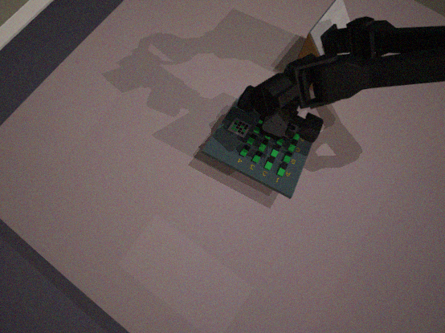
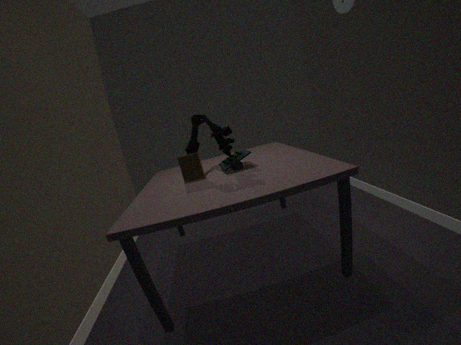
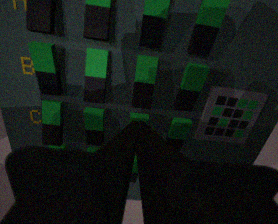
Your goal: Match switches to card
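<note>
A tilted teal panel holds a four-by-four grid of green and dark switches. The small card is at the grid's right in the wrist view. By row from the far one, it reads: dark, dark, green, green; green, dark, dark, green; dark, green, dark, dark; dark, dark, dark, green. My gripper is shut and empty, low over the panel. Its tips overlap the lower part of the third switch in row C. Contact cannot be told. The fingers hide most of row D.
A board, orange-brown on one side and whitish on the other, leans upright on the table beside the arm. The arm's shadow falls across the table and panel. The light is dim.
</note>
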`<control>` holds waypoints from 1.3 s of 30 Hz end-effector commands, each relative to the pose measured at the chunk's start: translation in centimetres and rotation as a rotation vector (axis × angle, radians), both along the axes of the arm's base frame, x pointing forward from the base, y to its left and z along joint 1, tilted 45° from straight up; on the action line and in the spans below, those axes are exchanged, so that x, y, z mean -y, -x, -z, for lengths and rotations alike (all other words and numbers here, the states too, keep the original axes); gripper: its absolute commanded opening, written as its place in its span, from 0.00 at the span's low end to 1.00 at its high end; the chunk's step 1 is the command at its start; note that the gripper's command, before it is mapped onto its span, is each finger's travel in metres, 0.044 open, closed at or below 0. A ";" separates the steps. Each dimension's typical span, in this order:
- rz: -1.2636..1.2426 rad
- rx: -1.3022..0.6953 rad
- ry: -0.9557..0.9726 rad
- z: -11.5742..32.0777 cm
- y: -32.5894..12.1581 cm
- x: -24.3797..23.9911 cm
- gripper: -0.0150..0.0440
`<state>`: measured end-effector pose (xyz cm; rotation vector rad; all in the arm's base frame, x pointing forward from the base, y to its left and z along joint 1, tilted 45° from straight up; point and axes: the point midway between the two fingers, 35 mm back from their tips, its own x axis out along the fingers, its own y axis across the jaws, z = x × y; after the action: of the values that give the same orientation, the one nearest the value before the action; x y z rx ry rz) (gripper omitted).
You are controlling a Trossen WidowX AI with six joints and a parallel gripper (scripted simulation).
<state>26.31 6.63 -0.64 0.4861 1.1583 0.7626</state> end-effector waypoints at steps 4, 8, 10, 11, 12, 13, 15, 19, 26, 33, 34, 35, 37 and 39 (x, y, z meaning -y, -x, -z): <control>0.004 -0.004 0.003 0.1 0.0 0.0 0.25; 0.004 -0.004 0.003 0.1 0.0 0.0 0.25; 0.004 -0.004 0.003 0.1 0.0 0.0 0.25; 0.004 -0.004 0.003 0.1 0.0 0.0 0.25; 0.004 -0.004 0.003 0.1 0.0 0.0 0.25; 0.004 -0.004 0.003 0.1 0.0 0.0 0.25; 0.004 -0.004 0.003 0.1 0.0 0.0 0.25; 0.004 -0.004 0.003 0.1 0.0 -0.1 0.25; 0.004 -0.004 0.003 0.2 0.0 -0.1 0.25; 0.004 -0.004 0.003 0.3 -0.1 -0.2 0.25; 0.004 -0.004 0.003 0.3 -0.1 -0.2 0.25; 0.004 -0.004 0.003 0.3 -0.1 -0.2 0.25; 0.004 -0.004 0.003 0.3 -0.1 -0.2 0.25; 0.004 -0.004 0.003 0.3 -0.1 -0.3 0.25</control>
<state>26.41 6.89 -0.85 0.4861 1.1571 0.7627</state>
